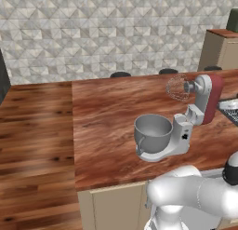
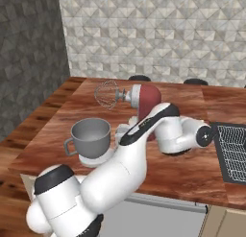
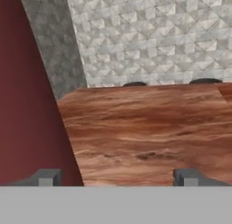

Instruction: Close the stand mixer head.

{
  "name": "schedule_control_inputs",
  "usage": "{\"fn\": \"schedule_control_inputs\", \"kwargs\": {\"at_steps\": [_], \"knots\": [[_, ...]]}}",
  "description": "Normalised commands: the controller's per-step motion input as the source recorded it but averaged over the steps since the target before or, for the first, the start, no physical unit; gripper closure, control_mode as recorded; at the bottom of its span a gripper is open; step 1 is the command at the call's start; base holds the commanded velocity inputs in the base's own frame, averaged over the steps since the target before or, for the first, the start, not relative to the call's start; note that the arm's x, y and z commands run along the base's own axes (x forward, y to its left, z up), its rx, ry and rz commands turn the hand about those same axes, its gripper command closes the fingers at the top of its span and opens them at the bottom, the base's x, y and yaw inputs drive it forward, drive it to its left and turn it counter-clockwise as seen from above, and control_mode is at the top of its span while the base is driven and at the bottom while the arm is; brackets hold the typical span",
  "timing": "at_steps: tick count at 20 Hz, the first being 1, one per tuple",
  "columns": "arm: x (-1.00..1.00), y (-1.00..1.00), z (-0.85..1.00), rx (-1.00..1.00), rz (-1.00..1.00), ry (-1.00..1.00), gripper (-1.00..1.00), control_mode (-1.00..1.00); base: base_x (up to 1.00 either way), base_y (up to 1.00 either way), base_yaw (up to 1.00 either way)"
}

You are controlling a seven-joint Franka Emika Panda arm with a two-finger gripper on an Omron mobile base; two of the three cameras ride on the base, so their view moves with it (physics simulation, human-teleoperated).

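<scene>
The stand mixer head (image 1: 211,96) is dark red and tilted up and back, its wire whisk (image 1: 178,88) hanging in the air above the grey metal bowl (image 1: 152,131) on the light grey base (image 1: 182,136). From the right base view the head (image 2: 146,100) stands behind my white forearm, which bends around its right side. In the hand view my gripper (image 3: 118,177) is open, fingertips (image 3: 45,177) far apart, and the dark red head (image 3: 27,105) rises close on the left, in front of the left fingertip. Nothing sits between the fingers.
The mixer stands on a wooden counter (image 1: 107,126) whose front edge is near the base. A dark wire rack (image 2: 233,152) lies to the right of the mixer. Three dark stool tops (image 2: 139,77) show behind the counter, before the tiled wall.
</scene>
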Motion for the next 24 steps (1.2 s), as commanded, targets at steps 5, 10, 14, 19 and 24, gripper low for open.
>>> {"fn": "schedule_control_inputs", "kwargs": {"at_steps": [5, 10, 14, 19, 24], "knots": [[0.89, 0.79, 0.12, -0.1, 0.26, 0.0, -1.0, -1.0, 0.0, 0.0, 0.0], [0.3, 1.0, 0.07, -0.21, 0.42, 0.0, -1.0, -1.0, 0.0, 0.0, 0.0], [0.0, 1.0, -0.27, -0.17, 0.29, 0.0, -1.0, -1.0, 0.0, 0.0, 0.0], [-0.18, 1.0, -0.74, -0.14, 0.18, 0.0, -1.0, -1.0, 0.0, 0.0, 0.0], [-0.31, 1.0, -0.92, -0.09, 0.14, -0.02, -1.0, -1.0, 0.0, 0.0, 0.0]]}}
